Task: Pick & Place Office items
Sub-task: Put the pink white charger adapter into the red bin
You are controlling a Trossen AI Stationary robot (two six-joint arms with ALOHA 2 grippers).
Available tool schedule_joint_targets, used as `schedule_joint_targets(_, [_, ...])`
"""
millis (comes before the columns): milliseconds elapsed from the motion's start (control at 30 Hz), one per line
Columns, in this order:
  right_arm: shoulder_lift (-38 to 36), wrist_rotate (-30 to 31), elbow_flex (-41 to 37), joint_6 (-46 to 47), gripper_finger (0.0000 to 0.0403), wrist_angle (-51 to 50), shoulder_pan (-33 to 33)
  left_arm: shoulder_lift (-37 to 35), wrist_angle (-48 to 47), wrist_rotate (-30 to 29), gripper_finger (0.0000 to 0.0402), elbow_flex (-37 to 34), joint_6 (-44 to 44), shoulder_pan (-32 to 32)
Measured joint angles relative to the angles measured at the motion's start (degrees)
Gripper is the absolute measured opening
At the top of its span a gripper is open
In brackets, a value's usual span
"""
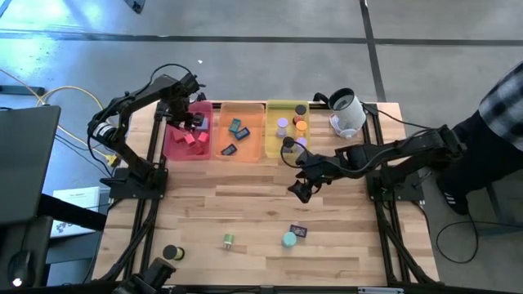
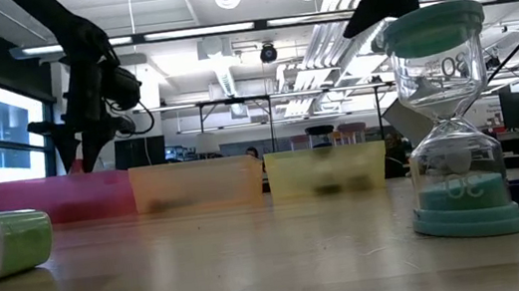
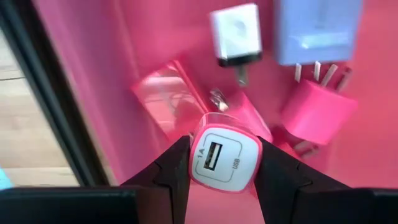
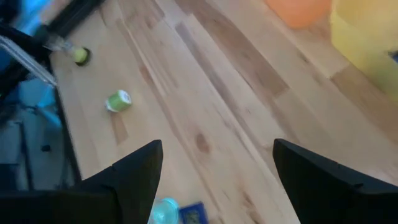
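Starting at the near edge of the wooden table (image 1: 270, 204), we see a green spool (image 1: 229, 240), and a teal sand timer (image 1: 289, 239) beside a dark blue piece (image 1: 299, 232), with bare boards beyond them. Our right gripper (image 1: 299, 190) hovers mid-table, fingers spread wide and empty. At the far side our left gripper (image 3: 225, 163) reaches into the translucent pink tray (image 1: 173, 145), pinching a glossy pink USB charger cube (image 3: 224, 160).

Right claw (image 4: 214, 180) open above table (image 4: 249, 106); green cylinder (image 4: 117, 101) apart.
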Motion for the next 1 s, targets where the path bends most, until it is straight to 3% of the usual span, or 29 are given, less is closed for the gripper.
schedule_joint_targets(567, [0.0,0.0,-0.3,1.8,0.0293,6.9,1.2,0.1,1.3,-2.7,0.0129,0.0,-10.1,-0.4])
schedule_joint_targets(1000, [0.0,0.0,-0.3,1.8,0.0293,8.5,0.8,9.3,0.8,-2.2,0.0129,-0.1,-10.1,-1.5])
